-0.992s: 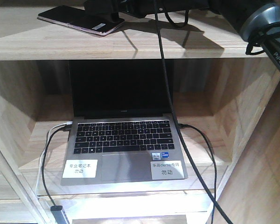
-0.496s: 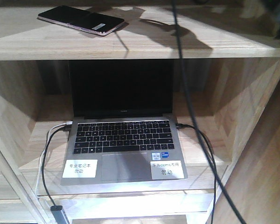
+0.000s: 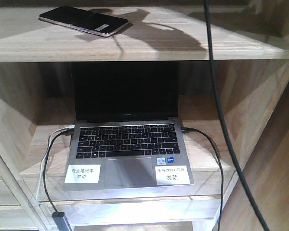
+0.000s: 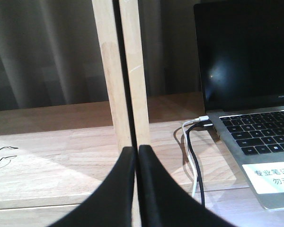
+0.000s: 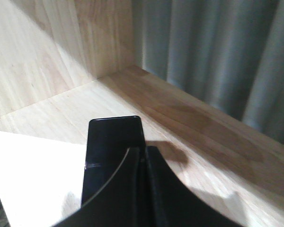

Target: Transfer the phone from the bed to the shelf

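A: As the front view looks into the shelf [image 3: 149,48], where is the phone [image 3: 83,20]?

B: It lies flat on the top plank, at about 11 o'clock of the picture. It is black and glossy, with a white sticker near its right end and a pinkish edge. Nothing touches it there. A shadow falls on the plank just to its right.

A: And what is under that plank?

B: An open laptop [image 3: 127,144] stands in the compartment below, at 6 o'clock from the phone. The screen is dark. Two white labels sit on the palm rest, one left and one right of the touchpad. A black cable [image 3: 45,168] and a white one go out from its left side, and another black cable from its right side. One more black cable [image 3: 221,115] hangs from 12 o'clock down to 5 o'clock, in front of the shelf.

A: How is the left gripper [image 4: 136,151]?

B: In the left wrist view its two black fingers are pressed together, with nothing between them. It points at two pale upright planks [image 4: 123,71]. The laptop is at 3 o'clock there, and a grey curtain [image 4: 42,47] is behind.

A: And the right gripper [image 5: 146,153]?

B: Its fingers also meet, holding nothing. The phone [image 5: 111,142] lies on the plank below them, from the tips toward 9 o'clock. I cannot tell if they touch it. A curtain [image 5: 217,56] hangs at 1 o'clock.
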Controlling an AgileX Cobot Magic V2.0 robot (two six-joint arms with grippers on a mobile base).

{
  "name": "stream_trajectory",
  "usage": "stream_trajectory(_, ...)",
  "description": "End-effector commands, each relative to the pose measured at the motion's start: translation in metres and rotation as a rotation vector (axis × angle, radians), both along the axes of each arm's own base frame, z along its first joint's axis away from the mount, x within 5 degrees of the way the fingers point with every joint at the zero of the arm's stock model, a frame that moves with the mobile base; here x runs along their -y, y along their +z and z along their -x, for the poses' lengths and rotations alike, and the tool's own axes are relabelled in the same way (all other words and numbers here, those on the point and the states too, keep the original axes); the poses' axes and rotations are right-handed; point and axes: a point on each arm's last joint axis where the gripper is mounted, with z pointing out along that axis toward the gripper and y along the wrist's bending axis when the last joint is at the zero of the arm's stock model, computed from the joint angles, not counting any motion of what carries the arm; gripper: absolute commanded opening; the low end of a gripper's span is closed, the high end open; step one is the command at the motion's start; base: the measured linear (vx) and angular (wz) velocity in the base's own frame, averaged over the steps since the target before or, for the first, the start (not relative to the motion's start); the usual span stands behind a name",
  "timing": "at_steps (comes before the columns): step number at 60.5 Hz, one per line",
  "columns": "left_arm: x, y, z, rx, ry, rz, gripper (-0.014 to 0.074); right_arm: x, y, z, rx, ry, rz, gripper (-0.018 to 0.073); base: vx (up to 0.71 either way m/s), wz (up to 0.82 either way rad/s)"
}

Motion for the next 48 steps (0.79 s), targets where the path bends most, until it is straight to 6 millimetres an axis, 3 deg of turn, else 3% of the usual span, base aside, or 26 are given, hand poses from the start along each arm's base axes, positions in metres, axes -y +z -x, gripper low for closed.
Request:
stream_trajectory(1,0.0,0.016,0.001,0.108,-0.004,0.004,0.0001,0.015,0.028,0.02,0.118,-0.085,-0.07,-0.0004,0.0,0.0)
stream_trajectory(16,0.0,0.016,0.001,0.108,-0.004,0.004,0.0001,0.036,0.008,0.059,0.227,-0.151,-0.054,-0.0004,0.0,0.0)
stream_trajectory(48,0.0,0.016,0.001,0.108,-0.004,0.004,0.0001,0.093,-0.06,0.185,0.266,-0.276,-0.075,-0.0004,0.0,0.0)
